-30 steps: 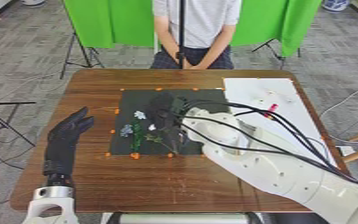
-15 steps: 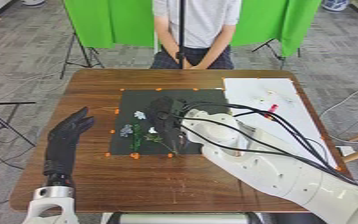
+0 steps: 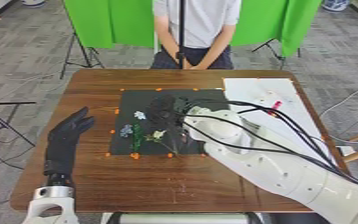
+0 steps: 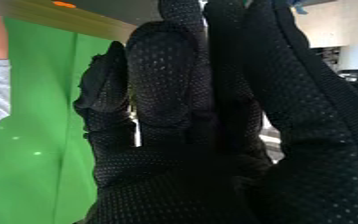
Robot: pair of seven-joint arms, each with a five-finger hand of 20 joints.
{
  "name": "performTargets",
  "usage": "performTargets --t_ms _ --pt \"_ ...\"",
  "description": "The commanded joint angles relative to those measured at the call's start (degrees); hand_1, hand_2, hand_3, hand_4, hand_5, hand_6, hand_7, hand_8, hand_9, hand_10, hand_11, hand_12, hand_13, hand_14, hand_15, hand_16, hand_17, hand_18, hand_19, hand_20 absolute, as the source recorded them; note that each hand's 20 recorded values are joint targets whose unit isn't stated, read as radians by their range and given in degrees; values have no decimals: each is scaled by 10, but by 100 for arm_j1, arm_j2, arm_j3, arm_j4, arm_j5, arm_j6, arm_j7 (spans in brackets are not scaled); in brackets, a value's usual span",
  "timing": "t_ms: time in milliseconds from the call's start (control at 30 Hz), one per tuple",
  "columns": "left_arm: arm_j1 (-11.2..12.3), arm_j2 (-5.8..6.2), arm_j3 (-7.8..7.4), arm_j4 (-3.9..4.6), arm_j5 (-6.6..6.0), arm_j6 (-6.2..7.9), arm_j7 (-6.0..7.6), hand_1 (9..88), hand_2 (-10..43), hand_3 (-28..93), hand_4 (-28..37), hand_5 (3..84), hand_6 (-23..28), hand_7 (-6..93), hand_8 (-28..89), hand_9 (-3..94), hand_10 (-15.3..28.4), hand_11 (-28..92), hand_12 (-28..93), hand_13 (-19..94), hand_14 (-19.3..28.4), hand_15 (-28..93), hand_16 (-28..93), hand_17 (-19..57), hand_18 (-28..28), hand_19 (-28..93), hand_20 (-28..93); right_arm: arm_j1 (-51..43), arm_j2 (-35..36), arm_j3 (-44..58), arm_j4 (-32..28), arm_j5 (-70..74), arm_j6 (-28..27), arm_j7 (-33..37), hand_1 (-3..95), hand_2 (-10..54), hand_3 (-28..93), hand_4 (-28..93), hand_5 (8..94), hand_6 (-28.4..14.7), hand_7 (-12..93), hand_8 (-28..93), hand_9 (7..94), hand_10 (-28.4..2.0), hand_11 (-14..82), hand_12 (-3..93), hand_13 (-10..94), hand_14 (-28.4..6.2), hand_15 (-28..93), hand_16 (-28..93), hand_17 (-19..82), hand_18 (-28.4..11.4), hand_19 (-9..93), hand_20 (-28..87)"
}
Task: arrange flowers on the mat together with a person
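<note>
In the head view, my right hand [image 3: 165,111] is over the upper middle of the dark mat [image 3: 118,147], its fingers loosely extended. The right wrist view shows the same hand [image 4: 175,185] with relaxed fingers; no flower can be made out in it. On the mat's left part lie a pale blue flower [image 3: 140,115], a blue flower [image 3: 126,131] and a green sprig [image 3: 136,140]. A whitish flower [image 3: 159,134] lies just below my right hand, its thin stem slanting toward the mat's near edge. My left hand [image 3: 66,135] is open at the table's left side.
A white sheet [image 3: 246,87] covers the table's right side, with white flowers [image 3: 269,95] and a pink-red item [image 3: 276,105] on it. My right forearm and its black cables pass over that sheet. Across the table sits a person, hands together off the tabletop.
The whitish flower has shifted slightly nearer and to the right, and more of it shows. My right wrist and forearm have turned and moved a little. The left hand is still.
</note>
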Motion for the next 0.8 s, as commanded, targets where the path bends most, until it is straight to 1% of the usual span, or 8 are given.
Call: performTargets --t_ms 33,100,233,367,500,600,667,800 --pt "59 -21 8 22 -3 -29 -50 213 -59 721 -202 465 33 112 -61 477 140 160 128 373 165 133 4 65 108 67 151 -57 161 426 -221 -6 -198 -54 496 -95 695 -267 645 52 217 -52 697 -125 181 233 773 -52 612 315 365 -204 777 526" --pt "63 -23 4 17 -4 -31 -49 212 -59 722 -202 464 32 113 -61 477 140 159 128 375 163 134 4 65 108 67 151 -143 232 770 -442 205 -223 -7 489 -95 703 -268 638 53 216 -75 685 -126 177 231 766 -54 611 313 360 -206 773 526" --pt "37 -23 -1 32 -3 -25 -68 213 -59 722 -202 465 32 113 -60 477 140 159 128 374 164 134 4 65 108 66 151 -622 431 1865 -1107 588 372 24 481 -95 712 -270 633 50 215 -117 674 -128 170 227 758 -57 606 308 353 -207 764 525" --pt "62 -33 -5 14 4 -35 -63 214 -58 721 -203 465 32 113 -61 477 140 159 128 374 164 134 4 65 108 66 152 -1617 613 3111 -1794 1250 1945 121 471 -95 711 -268 625 39 214 -123 669 -128 170 227 735 -68 581 299 333 -204 735 514" --pt "75 -38 -27 7 5 -47 -49 213 -58 721 -201 465 32 113 -61 477 140 159 128 374 164 133 4 65 108 66 152 -3002 552 4232 -2279 2842 3537 -403 386 -95 704 -225 623 28 210 -118 664 -139 162 220 659 -108 395 252 282 -184 577 446" --pt "127 -65 -46 -19 -8 -18 -37 213 -58 721 -200 465 33 112 -61 477 140 160 128 374 164 134 4 66 107 65 152 -4111 205 5195 -2415 4327 3583 -1409 280 -55 696 -187 614 11 184 -106 637 -153 127 201 610 -129 274 249 265 -174 464 398" --pt "146 -69 -56 -29 13 -35 -44 214 -58 720 -201 465 32 113 -61 477 140 160 127 374 165 134 4 66 107 65 152 -4638 36 5643 -2405 5507 3428 -1926 212 -12 689 -171 576 -1 151 -96 582 -160 85 182 536 -143 180 244 245 -167 315 345" --pt "114 -62 -22 -20 39 -84 -44 214 -58 720 -202 465 33 112 -61 478 141 160 127 375 165 133 4 66 107 66 152 -5768 -305 6641 -2451 7451 2569 -2277 123 30 710 -175 479 -8 95 -85 438 -158 46 138 320 -140 74 169 191 -160 113 278"
